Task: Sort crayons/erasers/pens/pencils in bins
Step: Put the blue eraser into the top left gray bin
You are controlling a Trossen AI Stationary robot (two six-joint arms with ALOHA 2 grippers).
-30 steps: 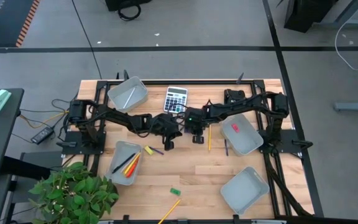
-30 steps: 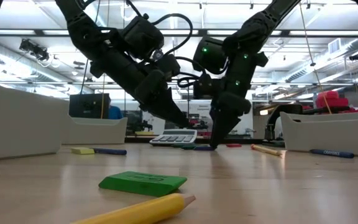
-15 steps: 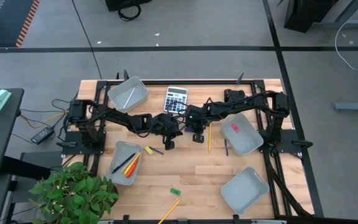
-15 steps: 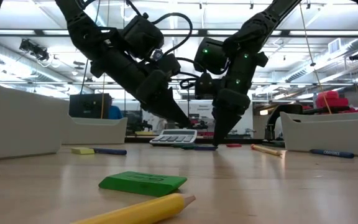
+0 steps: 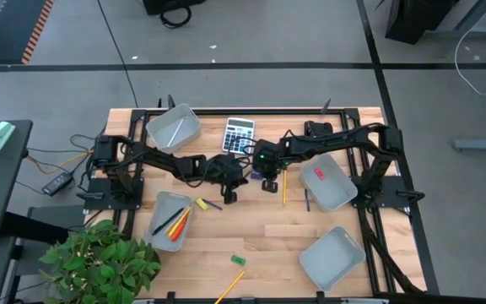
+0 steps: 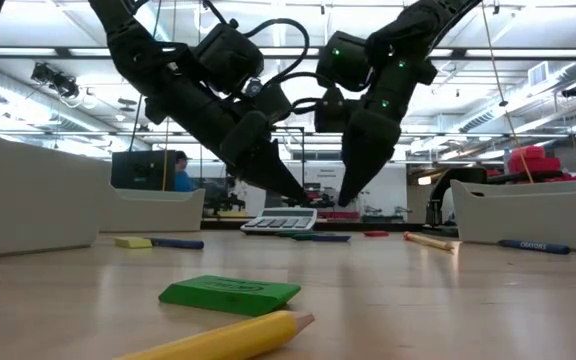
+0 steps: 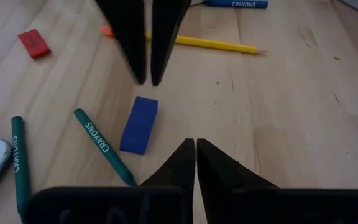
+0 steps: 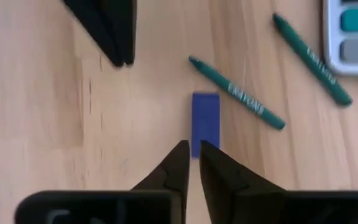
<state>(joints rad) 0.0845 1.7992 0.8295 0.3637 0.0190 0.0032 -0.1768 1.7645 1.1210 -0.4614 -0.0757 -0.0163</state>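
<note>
A blue eraser (image 7: 138,124) lies flat on the wood between my two grippers; it also shows in the right wrist view, blue eraser (image 8: 205,123). Two green crayons (image 7: 103,144) (image 7: 17,158) lie beside it. My right gripper (image 8: 193,163) hangs above the eraser's near end, shut and empty; the low view shows my right gripper (image 6: 346,203) clear of the table. My left gripper (image 7: 195,146) slants down at the eraser from the other side, shut, holding nothing. A red eraser (image 7: 34,43) and a yellow pencil (image 7: 210,43) lie beyond.
Four grey bins: far left (image 5: 174,127) with a pencil, near left (image 5: 170,215) with crayons and pens, right (image 5: 327,181) with a red eraser, near right (image 5: 333,256). A calculator (image 5: 239,133) lies at the far edge. A green eraser (image 6: 230,292) and a pencil (image 6: 218,340) lie near the front.
My right gripper has risen from the table top, lifting clear with nothing between its fingers. The blue eraser stays on the wood.
</note>
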